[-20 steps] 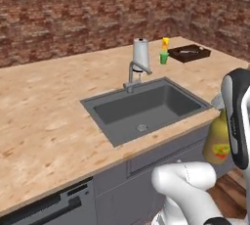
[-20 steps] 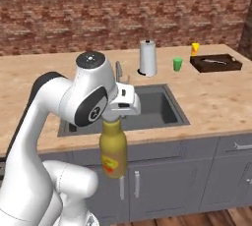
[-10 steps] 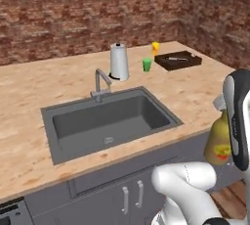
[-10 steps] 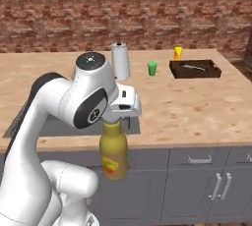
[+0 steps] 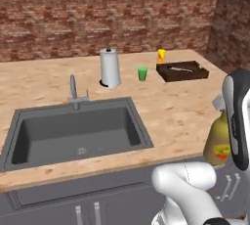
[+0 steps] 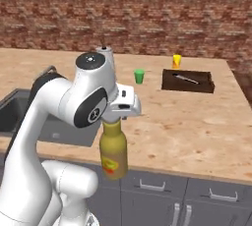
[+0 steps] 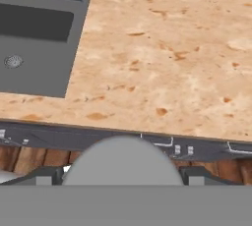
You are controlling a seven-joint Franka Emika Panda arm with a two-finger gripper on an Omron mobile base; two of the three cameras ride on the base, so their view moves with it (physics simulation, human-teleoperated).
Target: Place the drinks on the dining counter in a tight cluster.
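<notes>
Yellow-olive bottle (image 6: 113, 153) hangs pinched at its cap between the fingers (image 6: 129, 107), before the dining counter (image 6: 197, 122).

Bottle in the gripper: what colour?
Yellow-olive bottle with a red-yellow label, clearest in the right base view.

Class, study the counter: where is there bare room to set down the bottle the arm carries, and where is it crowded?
Free: the wooden stretch of the dining counter between the sink, the front edge and the dark tray. Crowded: the back strip, where the paper towel roll, green cup, yellow cup and tray stand.
</notes>
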